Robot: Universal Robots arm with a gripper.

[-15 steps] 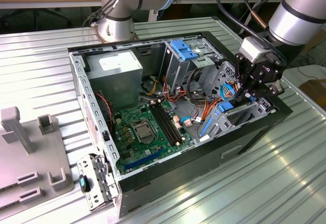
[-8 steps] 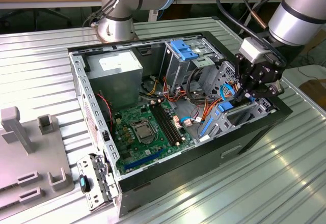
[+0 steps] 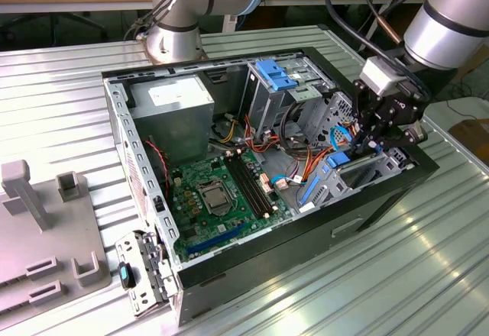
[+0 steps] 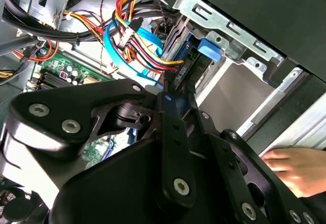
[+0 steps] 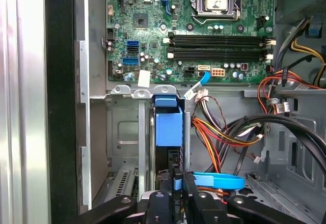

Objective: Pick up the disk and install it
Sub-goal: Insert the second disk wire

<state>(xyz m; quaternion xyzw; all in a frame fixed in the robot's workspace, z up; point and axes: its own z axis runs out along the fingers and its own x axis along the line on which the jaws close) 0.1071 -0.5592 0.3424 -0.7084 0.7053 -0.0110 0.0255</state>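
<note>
The end effector [image 5: 175, 191] is part open at the edge-on disk, its long axis running straight ahead into the drive bay [image 5: 122, 147].

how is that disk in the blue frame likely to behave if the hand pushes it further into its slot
The disk looks stiff, a flat slab in a blue plastic frame, so it should slide rather than bend. It stands on edge between metal walls of the bay, so it probably can't tip. The coloured wires close beside it may snag or press back.

One open computer case [image 3: 252, 252], one motherboard [image 3: 225, 195], one power supply [image 3: 172, 111] inside it. One disk [image 5: 168, 127], one gripper [image 5: 177, 193]. Beside the case, one hand [image 4: 295, 165].
</note>
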